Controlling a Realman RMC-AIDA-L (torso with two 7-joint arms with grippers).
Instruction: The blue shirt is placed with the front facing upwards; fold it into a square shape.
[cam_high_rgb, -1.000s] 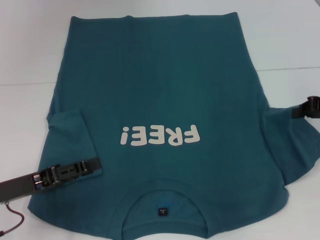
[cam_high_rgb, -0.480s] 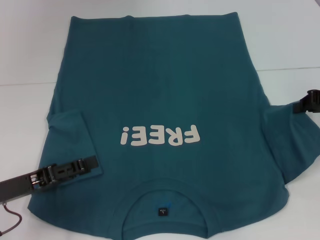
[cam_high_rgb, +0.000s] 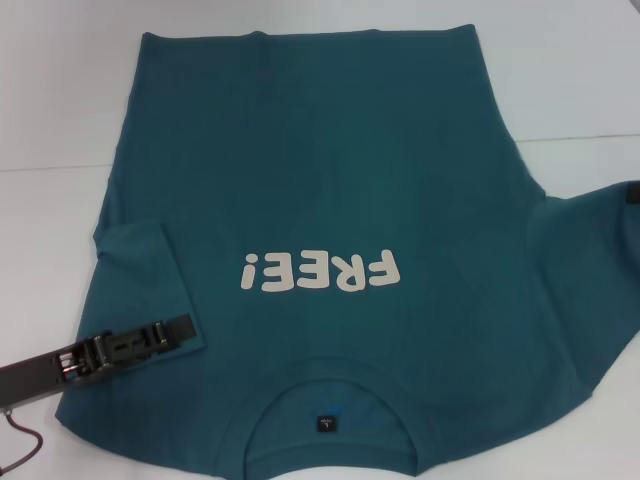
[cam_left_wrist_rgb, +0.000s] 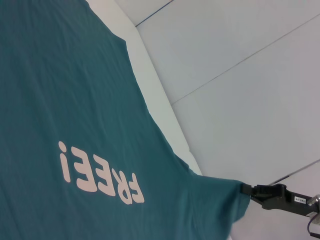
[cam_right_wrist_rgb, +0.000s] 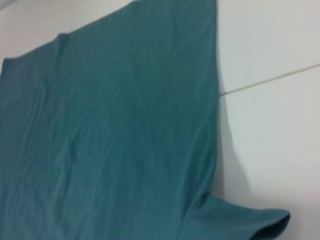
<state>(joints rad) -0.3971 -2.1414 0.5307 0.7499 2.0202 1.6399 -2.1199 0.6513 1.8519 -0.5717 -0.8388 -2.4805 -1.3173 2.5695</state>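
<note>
Folding the sleeves inward looks like the step in hand on the large teal-blue cotton T-shirt (cam_high_rgb: 330, 200), spread print-up on the white table (cam_high_rgb: 570, 70). The left gripper (cam_high_rgb: 165, 331) hovers over the folded left sleeve, jaw state unclear. The right gripper (cam_left_wrist_rgb: 246, 190) probably pinches the outstretched right sleeve; carry it inward, low and taut

Bright, even overhead light washes the white table (cam_high_rgb: 560, 80) nearly shadowless (a faint shadow hugs the blue shirt (cam_right_wrist_rgb: 125, 125)), and the right wrist view is blurred.
</note>
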